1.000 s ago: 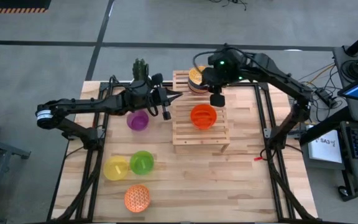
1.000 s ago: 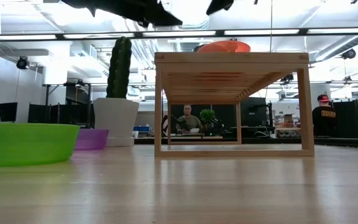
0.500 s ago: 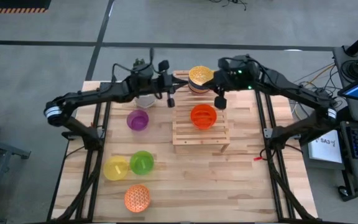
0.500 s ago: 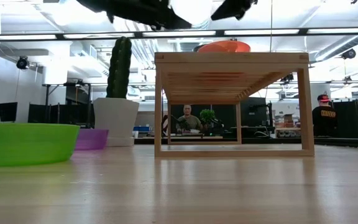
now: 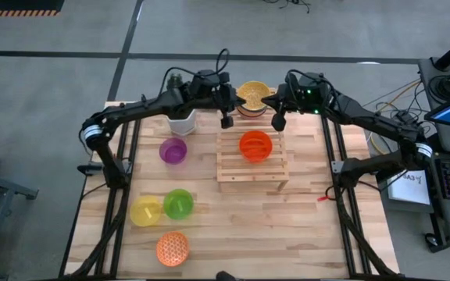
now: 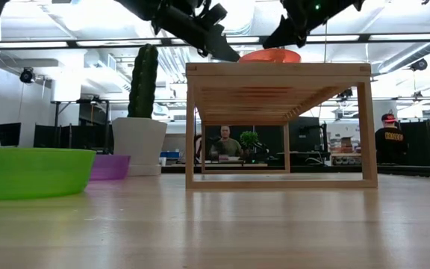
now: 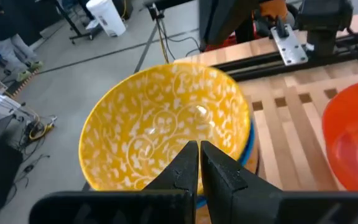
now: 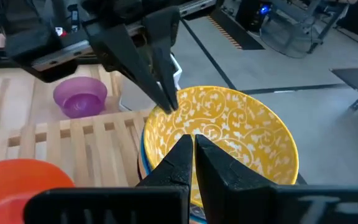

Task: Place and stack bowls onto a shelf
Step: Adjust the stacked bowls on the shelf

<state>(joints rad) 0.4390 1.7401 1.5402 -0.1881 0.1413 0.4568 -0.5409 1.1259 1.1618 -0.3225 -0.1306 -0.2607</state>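
1. From above, both arms met at the far end of the shelf (image 5: 251,160), over a yellow patterned bowl (image 5: 251,95) sitting on top of a stack at the shelf's far edge.
2. The left gripper (image 5: 226,119) hung just beside that bowl on the cactus side, and the right gripper (image 5: 276,122) just beside it on the other side; neither touched it, as far as I could tell.
3. The left wrist view gave what the overhead did not: the left fingers (image 7: 185,168) were pressed together with nothing between them, pointing at the bowl's near rim, and a blue edge of another bowl showed under the yellow one.
4. The right wrist view showed the same of its own fingers (image 8: 180,155), closed tight and empty, with the left gripper's tips hanging over the bowl's far rim.
5. A red-orange bowl (image 5: 255,145) sat alone mid-shelf; the level view showed only its rim (image 6: 269,55) above the shelf top.
6. On the table, seen from above, were a purple bowl (image 5: 173,151), a green bowl (image 5: 178,203) touching a plain yellow bowl (image 5: 146,211), and an orange lattice bowl (image 5: 173,248) nearest the front.
7. The white cactus pot (image 5: 182,122) stood beside the shelf's far corner.
8. Only the level view caught a seated person (image 6: 225,144) far behind the shelf.
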